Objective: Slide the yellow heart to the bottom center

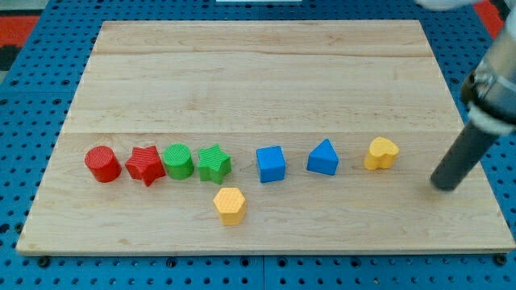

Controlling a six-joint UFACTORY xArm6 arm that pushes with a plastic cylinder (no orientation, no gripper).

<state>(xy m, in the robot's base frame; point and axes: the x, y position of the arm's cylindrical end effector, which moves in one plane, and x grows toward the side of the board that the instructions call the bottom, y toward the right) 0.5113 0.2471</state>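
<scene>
The yellow heart (380,153) lies on the wooden board (266,72) at the view's right, at the end of a row of blocks. My tip (443,186) rests on the board to the right of the heart and a little lower, a clear gap apart from it. The rod rises up and to the right out of the view.
In the row leftwards of the heart: a blue triangular block (323,158), a blue cube (271,163), a green star (214,163), a green cylinder (177,161), a red star (145,165), a red cylinder (102,163). A yellow hexagon (230,205) lies below the row.
</scene>
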